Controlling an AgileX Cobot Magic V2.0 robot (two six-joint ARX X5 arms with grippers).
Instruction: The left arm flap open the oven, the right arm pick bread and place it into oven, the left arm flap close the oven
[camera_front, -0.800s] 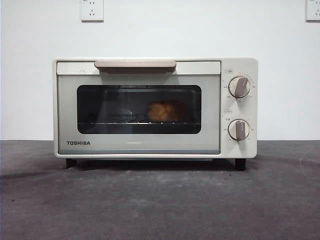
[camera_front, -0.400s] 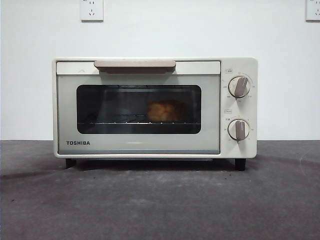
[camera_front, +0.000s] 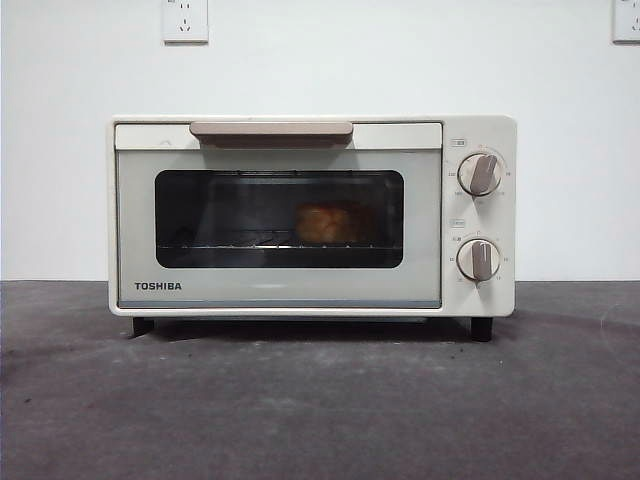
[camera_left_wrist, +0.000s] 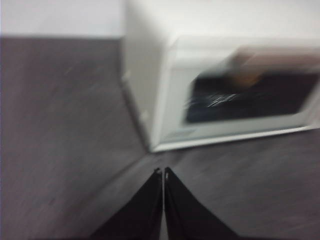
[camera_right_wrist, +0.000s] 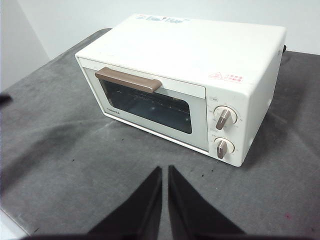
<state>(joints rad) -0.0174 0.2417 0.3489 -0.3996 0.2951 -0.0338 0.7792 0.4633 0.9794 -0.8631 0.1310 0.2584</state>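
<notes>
The cream-white TOSHIBA oven (camera_front: 310, 215) stands on the dark table with its door shut; it also shows in the left wrist view (camera_left_wrist: 220, 75) and the right wrist view (camera_right_wrist: 190, 75). The golden bread (camera_front: 325, 224) lies on the rack inside, seen through the dark window. My left gripper (camera_left_wrist: 163, 172) is shut and empty, off the oven's front left corner; that view is blurred. My right gripper (camera_right_wrist: 165, 170) is shut and empty, well back from the oven's front. Neither arm shows in the front view.
The dark grey felt table (camera_front: 320, 410) stretches in front of the oven. A white wall with two sockets (camera_front: 185, 20) stands behind. The oven's tan handle (camera_front: 270, 130) and two knobs (camera_front: 480, 173) face the front.
The oven and bread hold still; the front picture has shifted a pixel or two. No arm shows in any front frame.
</notes>
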